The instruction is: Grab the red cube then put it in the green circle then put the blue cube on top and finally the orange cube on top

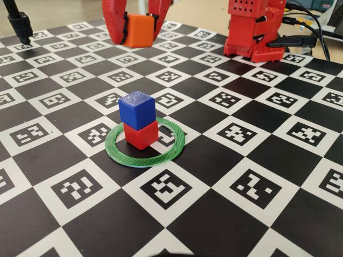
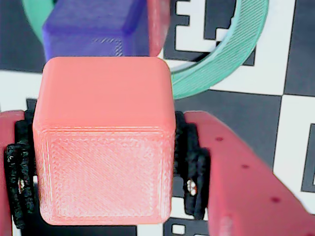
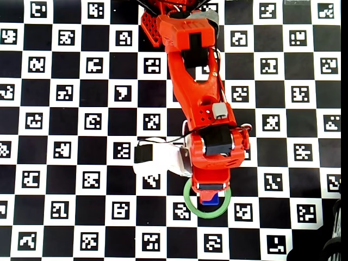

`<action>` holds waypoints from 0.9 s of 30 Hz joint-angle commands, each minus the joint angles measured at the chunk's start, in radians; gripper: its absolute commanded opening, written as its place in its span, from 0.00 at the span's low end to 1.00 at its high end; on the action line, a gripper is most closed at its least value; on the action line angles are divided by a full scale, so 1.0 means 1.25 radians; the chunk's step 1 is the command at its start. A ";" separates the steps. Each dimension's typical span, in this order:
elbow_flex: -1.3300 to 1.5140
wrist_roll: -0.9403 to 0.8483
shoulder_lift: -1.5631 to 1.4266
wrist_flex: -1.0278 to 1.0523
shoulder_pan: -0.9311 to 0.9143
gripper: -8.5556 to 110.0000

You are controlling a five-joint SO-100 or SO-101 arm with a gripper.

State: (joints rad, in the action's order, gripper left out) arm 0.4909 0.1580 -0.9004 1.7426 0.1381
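In the fixed view the red cube (image 1: 142, 135) sits inside the green circle (image 1: 142, 161), with the blue cube (image 1: 136, 108) stacked on it, slightly turned. My gripper (image 1: 136, 35) hangs in the air beyond the stack, shut on the orange cube (image 1: 140, 31). The wrist view has the orange cube (image 2: 103, 142) filling the space between the padded jaws of the gripper (image 2: 103, 172). Past it are the blue cube (image 2: 93, 27), a sliver of the red cube (image 2: 158, 24) and the green circle (image 2: 221, 59). From overhead, the arm hides most of the blue cube (image 3: 213, 199) inside the green circle (image 3: 205, 215).
The checkerboard mat (image 1: 257, 187) with printed markers covers the table. The arm's red base (image 1: 254, 32) stands at the back right, with cables (image 1: 316, 27) behind it. A black stand (image 1: 21, 24) is at the back left.
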 commanded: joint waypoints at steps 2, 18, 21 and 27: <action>-0.090 0.036 -0.017 0.056 0.013 0.08; -0.153 0.075 0.061 0.020 0.055 0.08; -0.153 0.074 0.072 0.010 0.055 0.08; -0.156 0.066 0.087 -0.013 0.052 0.08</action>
State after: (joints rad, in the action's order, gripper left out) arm 0.3881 0.2485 -0.7470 1.7349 0.1994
